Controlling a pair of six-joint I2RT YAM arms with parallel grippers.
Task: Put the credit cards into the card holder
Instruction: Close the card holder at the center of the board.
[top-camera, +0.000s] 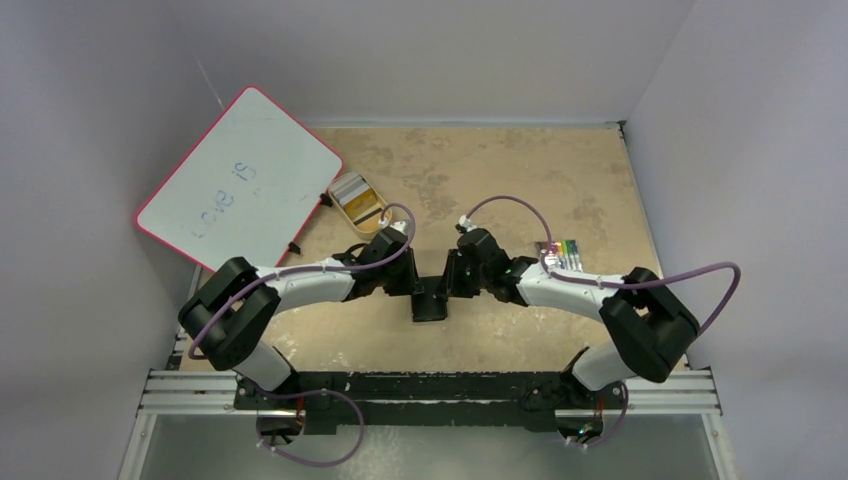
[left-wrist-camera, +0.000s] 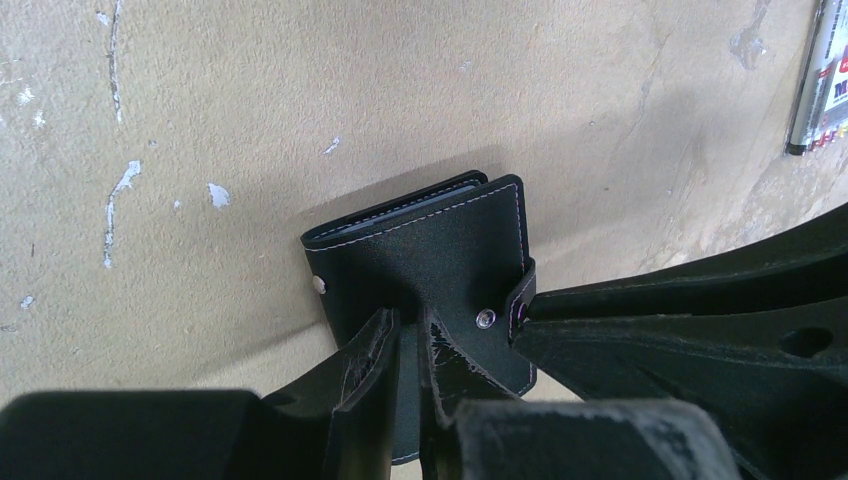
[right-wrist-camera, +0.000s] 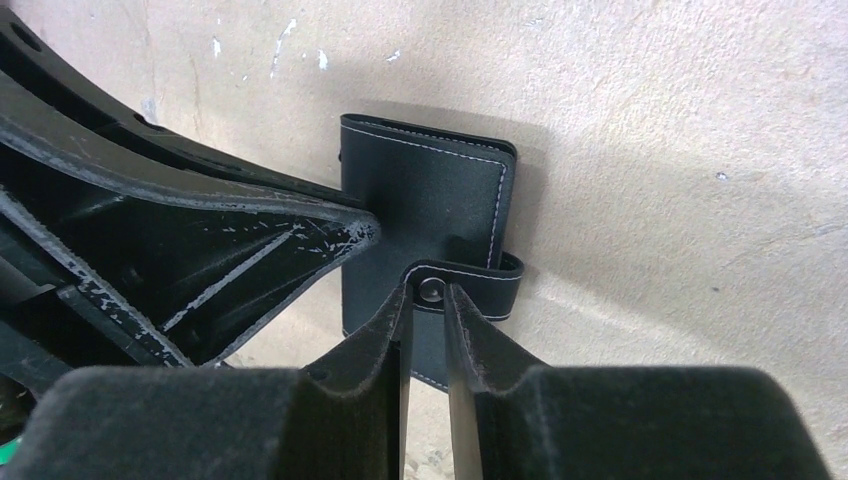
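Looked like the opening step: closed black stitched-leather bifold card holder sat mid-table, my left pincer from 9 o'clock narrow on its cover, grip unclear, my right pincer from 3 o'clock nipped the snap tab, which I judged needed unsnapping next.

From above, the left gripper and right gripper hide only the upper side edges of the card holder from us; whether either grips it, we cannot tell. At 2 o'clock the left wrist view cuts off the striped item.
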